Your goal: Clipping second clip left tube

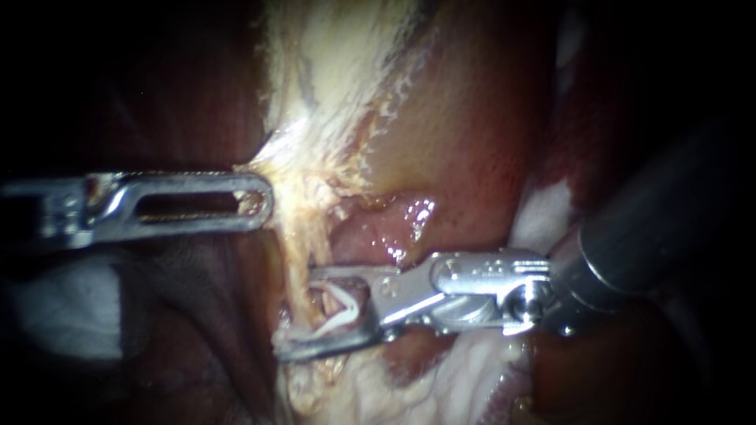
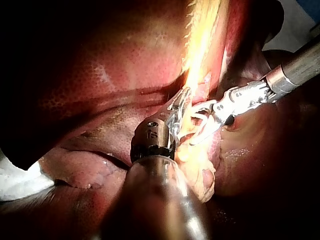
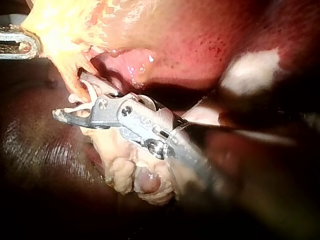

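White against the steel, a clip (image 1: 345, 313) sits in the hand of the right instrument (image 1: 303, 311). That hand stands wide apart, yet both jaws bear on the clip from two sides. The jaws straddle the tube (image 1: 319, 299), one above it and one below, and the clip's bend lies just right of the tube. Up and to the left of the tube, the left instrument (image 1: 264, 203) has its hand together on a tented strand of yellow tissue (image 1: 299, 169) that runs down towards the tube.
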You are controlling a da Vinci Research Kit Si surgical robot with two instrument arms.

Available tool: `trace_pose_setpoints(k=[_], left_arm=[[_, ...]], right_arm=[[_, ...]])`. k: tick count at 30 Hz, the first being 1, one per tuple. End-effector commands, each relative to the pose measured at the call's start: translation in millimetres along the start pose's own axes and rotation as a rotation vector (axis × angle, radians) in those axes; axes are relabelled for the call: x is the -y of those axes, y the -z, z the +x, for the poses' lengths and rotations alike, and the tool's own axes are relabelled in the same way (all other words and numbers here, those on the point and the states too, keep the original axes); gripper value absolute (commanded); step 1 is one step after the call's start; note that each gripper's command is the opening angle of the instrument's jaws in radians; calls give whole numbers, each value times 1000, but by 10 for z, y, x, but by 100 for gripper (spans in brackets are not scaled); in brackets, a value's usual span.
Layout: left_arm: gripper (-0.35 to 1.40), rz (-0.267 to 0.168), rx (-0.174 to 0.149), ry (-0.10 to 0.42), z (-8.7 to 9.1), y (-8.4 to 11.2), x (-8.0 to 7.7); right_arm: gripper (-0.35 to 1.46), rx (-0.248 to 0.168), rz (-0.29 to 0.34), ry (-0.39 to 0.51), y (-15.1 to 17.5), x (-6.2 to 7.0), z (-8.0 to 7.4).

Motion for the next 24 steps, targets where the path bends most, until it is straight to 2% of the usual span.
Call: trace_pose_setpoints(k=[1,7,24], left_arm=[[-35,0,0,0,0,0,0],[-35,0,0,0,0,0,0],[-35,0,0,0,0,-1,0]], right_arm=[[58,0,15,-9,-2,2,-1],[57,1,52,-24,-13,6,-5],[48,1,51,-40,-23,2,-5]])
